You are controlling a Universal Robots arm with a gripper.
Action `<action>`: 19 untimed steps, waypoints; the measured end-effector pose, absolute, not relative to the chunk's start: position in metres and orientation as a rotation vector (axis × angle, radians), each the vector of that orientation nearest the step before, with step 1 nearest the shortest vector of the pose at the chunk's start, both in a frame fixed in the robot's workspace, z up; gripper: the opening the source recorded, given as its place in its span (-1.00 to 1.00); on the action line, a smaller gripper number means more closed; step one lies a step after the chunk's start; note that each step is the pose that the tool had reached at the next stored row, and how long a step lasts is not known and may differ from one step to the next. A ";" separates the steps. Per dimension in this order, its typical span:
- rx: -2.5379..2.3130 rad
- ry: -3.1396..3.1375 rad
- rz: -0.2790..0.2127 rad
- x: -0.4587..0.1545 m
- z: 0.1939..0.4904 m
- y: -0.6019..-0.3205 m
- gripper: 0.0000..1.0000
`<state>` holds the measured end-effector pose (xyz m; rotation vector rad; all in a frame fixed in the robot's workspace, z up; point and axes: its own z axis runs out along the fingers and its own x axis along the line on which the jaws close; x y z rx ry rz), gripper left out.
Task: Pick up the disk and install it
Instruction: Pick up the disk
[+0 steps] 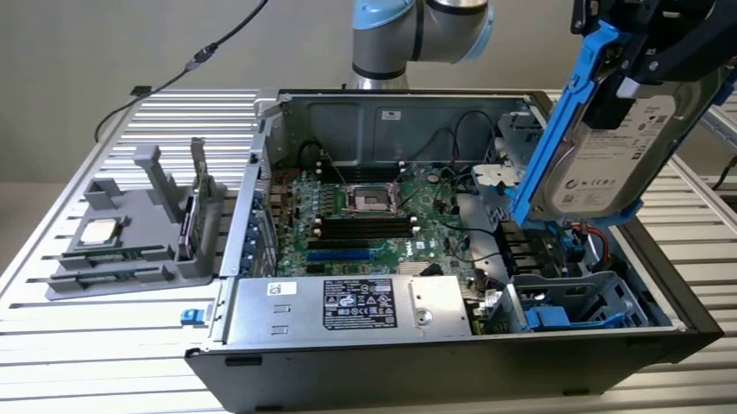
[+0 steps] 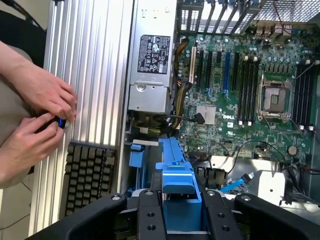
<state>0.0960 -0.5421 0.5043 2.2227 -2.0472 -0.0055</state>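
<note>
A grey rack (image 1: 121,250) stands beside the open case (image 1: 437,379), on the exterior view's left. Over the case's bays at the exterior view's right, the disk (image 1: 616,151) hangs tilted. The gripper (image 1: 639,76) is clamped on its blue frame.

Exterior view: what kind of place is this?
Likely a robotics lab: open black computer case on a ribbed aluminium table, black gripper holding a silver-grey hard drive in a blue plastic frame.

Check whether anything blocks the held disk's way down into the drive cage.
Nothing solid shows between them. The disk, held in the gripper, hangs tilted above the grey drive cage. A red cable runs just under its lower end and might snag.
</note>
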 end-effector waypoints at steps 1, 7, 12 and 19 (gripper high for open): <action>2.223 -2.047 -0.006 0.097 0.504 -0.544 -0.35; 2.221 -2.047 -0.008 0.102 0.504 -0.557 -0.35; 2.220 -2.046 -0.011 0.107 0.503 -0.569 -0.35; 2.213 -2.058 -0.006 0.109 0.491 -0.576 -0.35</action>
